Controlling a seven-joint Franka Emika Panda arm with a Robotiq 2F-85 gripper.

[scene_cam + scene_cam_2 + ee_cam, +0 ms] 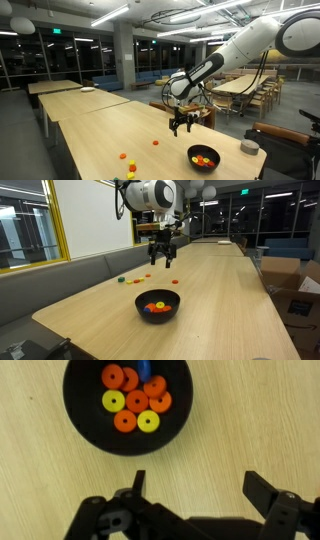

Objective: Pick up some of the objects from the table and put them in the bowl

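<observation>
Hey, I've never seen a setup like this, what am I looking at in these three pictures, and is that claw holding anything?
This is a white robot arm with a two-fingered gripper at its end. Two pictures come from cameras standing in the room, looking at a long pale table from different places. The third comes from a camera on the wrist, looking straight down. On the table stands a black bowl holding small orange and yellow rings and a blue piece. A few more small pieces lie loose on the wood. The gripper is open and holds nothing.
</observation>
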